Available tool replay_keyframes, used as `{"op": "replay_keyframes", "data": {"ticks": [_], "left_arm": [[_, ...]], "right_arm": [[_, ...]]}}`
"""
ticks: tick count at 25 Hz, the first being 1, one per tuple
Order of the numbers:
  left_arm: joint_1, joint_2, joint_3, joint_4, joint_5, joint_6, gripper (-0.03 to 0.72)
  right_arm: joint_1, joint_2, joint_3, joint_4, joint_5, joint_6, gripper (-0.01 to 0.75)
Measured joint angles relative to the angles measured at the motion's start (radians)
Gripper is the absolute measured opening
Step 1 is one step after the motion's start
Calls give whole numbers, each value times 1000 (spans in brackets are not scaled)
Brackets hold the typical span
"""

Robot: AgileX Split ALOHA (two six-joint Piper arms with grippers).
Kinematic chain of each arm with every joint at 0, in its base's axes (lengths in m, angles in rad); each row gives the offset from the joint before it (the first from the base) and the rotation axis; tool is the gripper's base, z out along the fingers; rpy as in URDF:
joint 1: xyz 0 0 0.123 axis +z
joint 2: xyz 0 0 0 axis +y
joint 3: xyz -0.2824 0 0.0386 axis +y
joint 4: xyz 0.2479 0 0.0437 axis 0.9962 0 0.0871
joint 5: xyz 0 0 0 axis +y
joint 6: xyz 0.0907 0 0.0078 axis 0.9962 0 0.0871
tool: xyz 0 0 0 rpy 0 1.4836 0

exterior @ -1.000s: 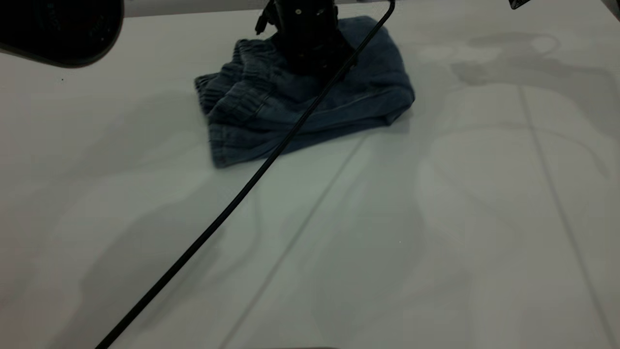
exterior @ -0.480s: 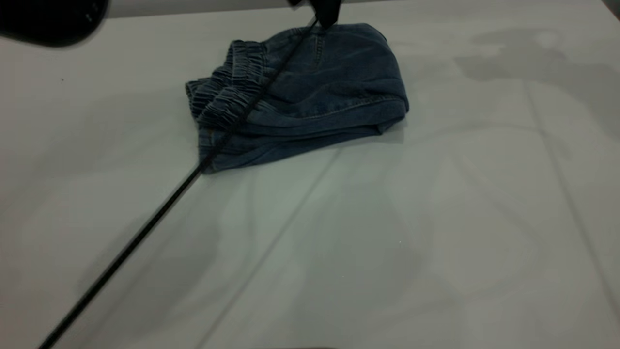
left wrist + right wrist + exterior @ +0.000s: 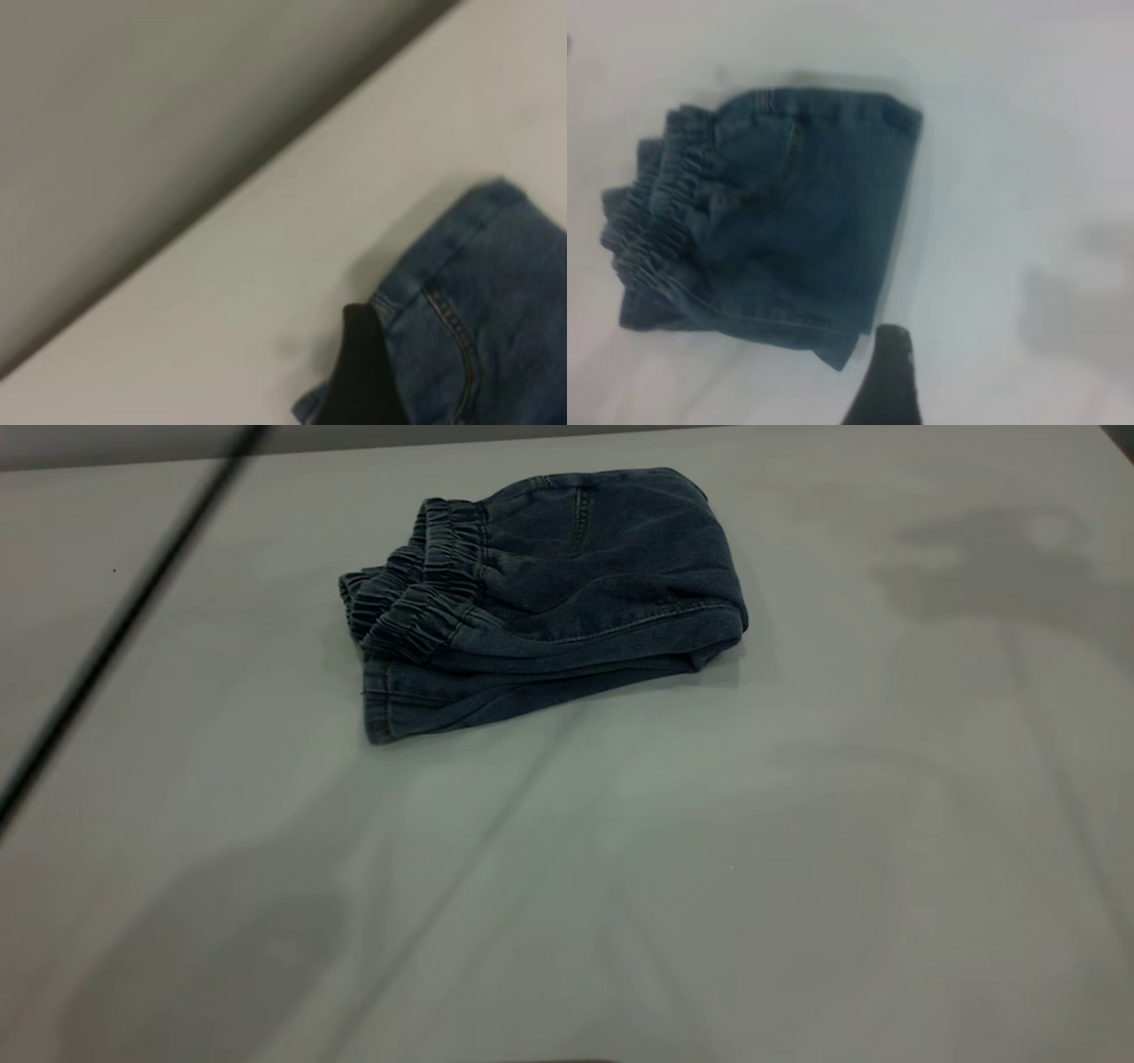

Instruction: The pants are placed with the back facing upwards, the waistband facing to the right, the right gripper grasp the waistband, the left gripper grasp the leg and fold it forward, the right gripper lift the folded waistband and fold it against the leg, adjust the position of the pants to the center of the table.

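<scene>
your pants [image 3: 567,593] lie folded on the table [image 3: 709,868], waistband [image 3: 425,593] on the left-arm side, and you can't tell either gripper's state from one dark fingertip [image 3: 363,372] each.

Your exterior view looks steeply down on the table [image 3: 709,868], with the pants [image 3: 567,593] toward its far edge. Your right wrist view looks down from above, taking in the whole folded pants [image 3: 788,221]. Your left wrist view sits about as high, catching one corner of the pants [image 3: 496,328] and probably the table's edge.
</scene>
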Motion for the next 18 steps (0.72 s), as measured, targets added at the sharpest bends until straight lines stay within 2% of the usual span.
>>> {"op": "replay_keyframes", "data": {"ticks": [3,8,13,18], "left_arm": [[0,-107,65,2,0,-6,516],[0,-303,288,3,0,-20,516],[0,-535,562,2,0,-80,516],[0,-792,900,2,0,-145,516]], "right_arm": [[0,-79,0,-5,7,24,570],[3,-248,91,0,8,44,570],[3,-474,302,1,12,44,570],[3,-739,513,-6,18,43,570]]}}
